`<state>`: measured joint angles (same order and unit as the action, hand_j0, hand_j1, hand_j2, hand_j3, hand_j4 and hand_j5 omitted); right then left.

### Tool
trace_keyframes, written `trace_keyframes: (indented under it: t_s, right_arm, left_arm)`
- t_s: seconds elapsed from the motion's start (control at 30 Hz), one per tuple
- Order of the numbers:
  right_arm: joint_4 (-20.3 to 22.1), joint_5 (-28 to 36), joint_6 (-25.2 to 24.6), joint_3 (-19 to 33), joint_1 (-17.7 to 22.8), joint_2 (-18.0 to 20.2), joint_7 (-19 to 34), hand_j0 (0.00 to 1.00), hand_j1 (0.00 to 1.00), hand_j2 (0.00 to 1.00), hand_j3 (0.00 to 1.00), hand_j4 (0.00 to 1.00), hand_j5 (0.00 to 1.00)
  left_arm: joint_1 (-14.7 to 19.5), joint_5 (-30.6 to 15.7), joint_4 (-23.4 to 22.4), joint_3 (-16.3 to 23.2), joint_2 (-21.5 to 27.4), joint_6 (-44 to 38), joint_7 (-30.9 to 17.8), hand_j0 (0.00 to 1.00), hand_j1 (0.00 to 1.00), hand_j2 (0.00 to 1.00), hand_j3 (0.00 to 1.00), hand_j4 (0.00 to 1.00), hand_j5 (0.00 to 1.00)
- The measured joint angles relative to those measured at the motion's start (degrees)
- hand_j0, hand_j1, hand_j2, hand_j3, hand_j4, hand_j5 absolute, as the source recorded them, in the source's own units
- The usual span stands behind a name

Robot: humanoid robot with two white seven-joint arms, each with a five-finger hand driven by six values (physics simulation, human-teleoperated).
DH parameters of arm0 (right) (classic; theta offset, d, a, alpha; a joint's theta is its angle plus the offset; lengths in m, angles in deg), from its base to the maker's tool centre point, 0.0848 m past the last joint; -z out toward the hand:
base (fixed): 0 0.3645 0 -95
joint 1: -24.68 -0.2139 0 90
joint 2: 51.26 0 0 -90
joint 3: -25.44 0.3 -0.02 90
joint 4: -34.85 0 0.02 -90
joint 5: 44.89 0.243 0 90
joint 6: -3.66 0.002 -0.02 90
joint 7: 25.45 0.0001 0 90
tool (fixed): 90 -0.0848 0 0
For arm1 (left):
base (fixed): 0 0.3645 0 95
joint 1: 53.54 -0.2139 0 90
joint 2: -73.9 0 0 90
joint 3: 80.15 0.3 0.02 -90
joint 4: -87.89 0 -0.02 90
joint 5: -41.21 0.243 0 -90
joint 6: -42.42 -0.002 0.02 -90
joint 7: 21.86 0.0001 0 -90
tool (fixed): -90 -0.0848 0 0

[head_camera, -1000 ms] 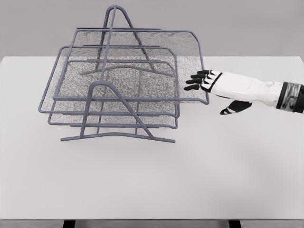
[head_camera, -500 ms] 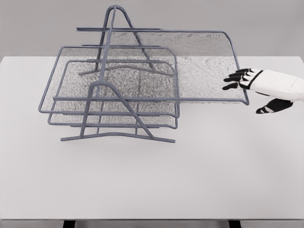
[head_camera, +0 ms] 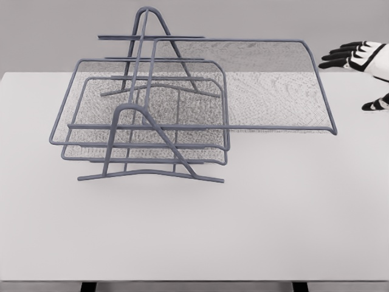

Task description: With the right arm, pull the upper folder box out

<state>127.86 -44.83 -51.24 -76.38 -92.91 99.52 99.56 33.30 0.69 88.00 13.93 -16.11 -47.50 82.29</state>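
Observation:
A grey wire rack stands on the white table and carries mesh trays. Its upper tray sticks far out to the right, its right rim near the table's right side. My right hand hovers at the picture's right edge, up and to the right of that tray's far corner. Its fingers are spread and hold nothing; it does not touch the tray. The two lower trays sit inside the rack. No left arm shows.
A grey wall runs behind the table. The table's front edge lies along the bottom of the picture, with two dark legs below it.
The upper tray has slid out to the right from the rack. My right hand, at the tray's right rim before, has since let go and lifted up and to the right.

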Motion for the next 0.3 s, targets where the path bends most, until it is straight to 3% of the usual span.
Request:
trace_keyframes:
  t_s: [0.2,0.3]
  right_arm:
    - [2.79,2.31,0.03,-6.63,-5.71,-6.53,0.01,1.00,1.00,1.00,1.00,1.00,1.00]
    - [3.12,2.42,0.08,-9.11,-5.19,-9.62,0.02,1.00,1.00,1.00,1.00,1.00,1.00]
  left_arm:
    - [-0.09,0.02,-0.15,0.01,0.00,-0.06,0.00,1.00,1.00,1.00,1.00,1.00,1.00]
    - [0.00,0.02,-0.10,0.00,0.00,-0.13,-0.05,1.00,1.00,1.00,1.00,1.00,1.00]
